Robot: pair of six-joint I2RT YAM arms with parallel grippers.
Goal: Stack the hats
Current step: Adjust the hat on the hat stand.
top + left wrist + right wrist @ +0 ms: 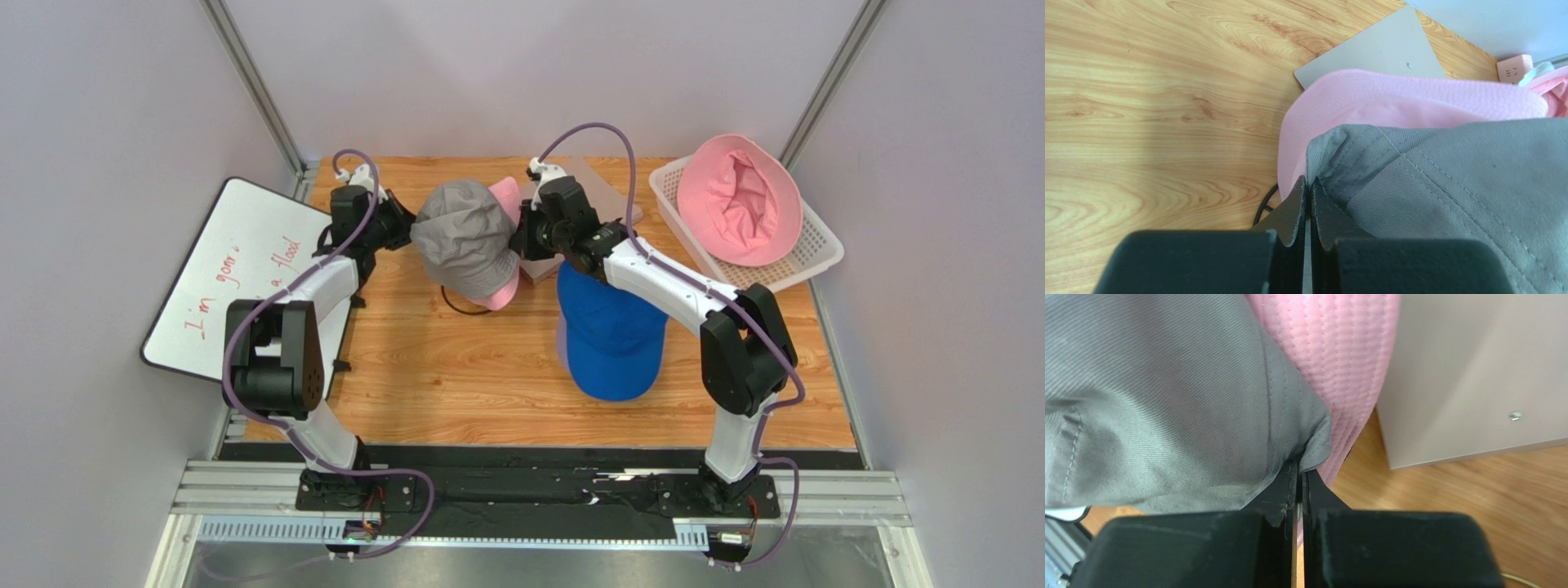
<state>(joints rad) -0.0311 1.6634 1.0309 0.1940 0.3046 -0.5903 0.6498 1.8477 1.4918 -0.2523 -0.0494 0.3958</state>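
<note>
OK, we're working over the table (pixel 429 380). The whiteboard (pixel 233 276) is lying well outboard of the left jaws and isn't playing any part here. The white basket (pixel 672 202) is sitting well outboard of the right jaws and is carrying the pink bucket hat (pixel 740 200), opening up as far as we can tell. We're reading that one as waiting its turn. The blue cap (pixel 610 337) is lying on top of a light purple hat, back from the right jaws toward the bases and partly under that forearm; it looks stacked already. A grey panel (pixel 1468 373) is lying flat just beyond the right jaws.

The grey hat (pixel 461 239) is spanning the gap between the two sets of jaws. We're pinching it on opposite sides of the brim so the opening is being held spread and level, ready to seat over what's below. The pale pink hat (pixel 1389 98) is sitting directly under it, its brim poking out past the grey on both sides. We can't tell whether grey is already resting on pink or hovering just above.

The left gripper (pixel 1309 187) is clenching the grey brim edge, fabric nipped right at the tips. The right gripper (pixel 1300 478) is doing the same on its side, with pink showing just past its tips.

A loop of black wire frame (pixel 1263 208) is showing under the left jaws, likely propping up the pink one.
</note>
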